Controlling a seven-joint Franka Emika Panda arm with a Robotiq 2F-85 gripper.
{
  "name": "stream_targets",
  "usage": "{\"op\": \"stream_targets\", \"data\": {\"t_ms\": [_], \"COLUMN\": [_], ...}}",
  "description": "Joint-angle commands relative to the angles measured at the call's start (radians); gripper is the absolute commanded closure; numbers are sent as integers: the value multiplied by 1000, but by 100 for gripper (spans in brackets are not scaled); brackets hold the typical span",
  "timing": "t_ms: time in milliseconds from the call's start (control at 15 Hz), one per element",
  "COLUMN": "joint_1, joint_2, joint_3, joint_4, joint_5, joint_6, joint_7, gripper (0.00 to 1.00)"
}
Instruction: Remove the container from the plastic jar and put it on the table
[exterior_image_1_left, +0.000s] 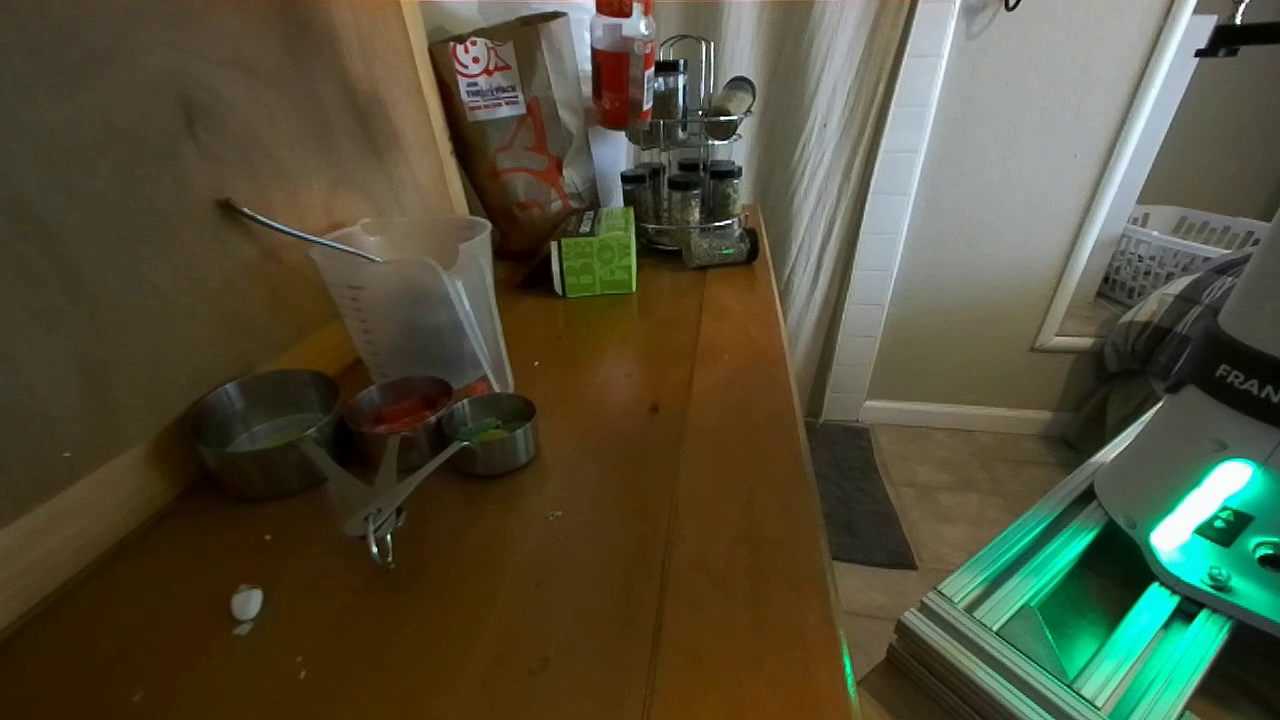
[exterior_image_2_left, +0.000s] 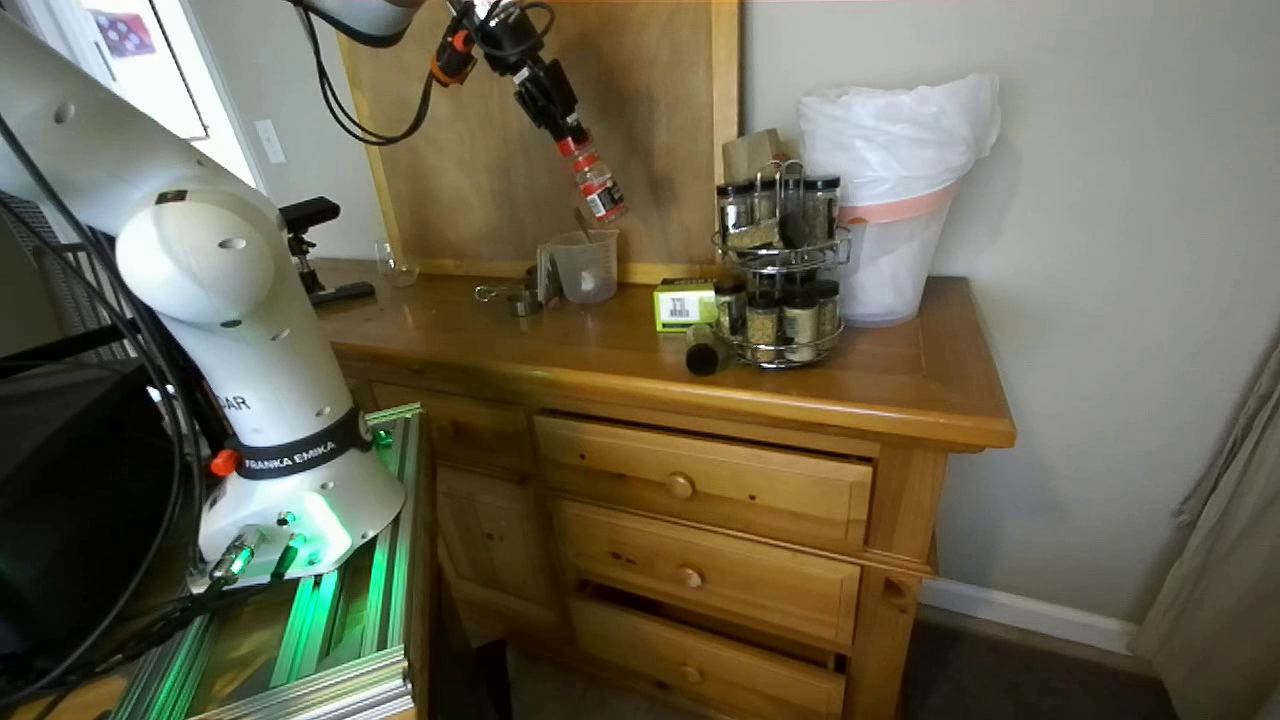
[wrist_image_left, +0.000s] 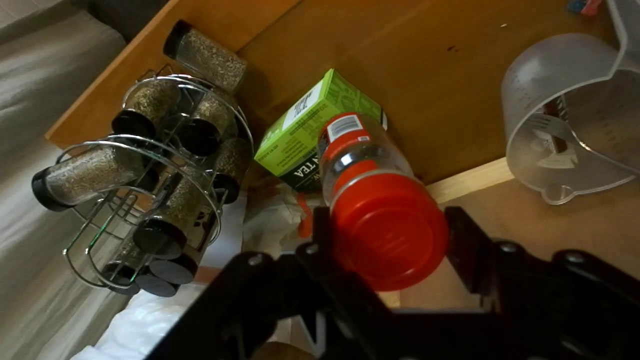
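The table (exterior_image_1_left: 600, 540) is the goal, and the step in hand looks to be lowering onto it, best toward the drawer-side edge. Keep the path well off the wire spice rack (exterior_image_2_left: 785, 264) and apart from the plastic jar (exterior_image_1_left: 405, 310). The gripper (wrist_image_left: 390, 237) hangs above the table, fingers (wrist_image_left: 465, 245) drawn in and parted only as far as what they clasp allows. Give the green box (exterior_image_1_left: 600, 255) a wide berth too. The clasped thing is the container (exterior_image_2_left: 592, 182), out of the plastic jar and in the air, tilted in an exterior view; straighten it so its base meets the table flat. Descend slowly, let it bear its own weight, then part the fingers evenly and rise straight off the red cap (wrist_image_left: 392, 232).
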Motion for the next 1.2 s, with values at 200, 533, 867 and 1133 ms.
{"op": "stream_targets", "data": {"t_ms": [200,533,867,1133], "joint_1": [-7,42,121,102], "joint_2": [16,105,202,207], "joint_3": [-1,-24,-71,-63], "joint_4": [-3,-15,-36,-30], "joint_5": [9,77,216,208], "joint_6": [3,38,210,204], "joint_7": [-20,-72,-216,-207], "gripper": [67,67,67,42]}}
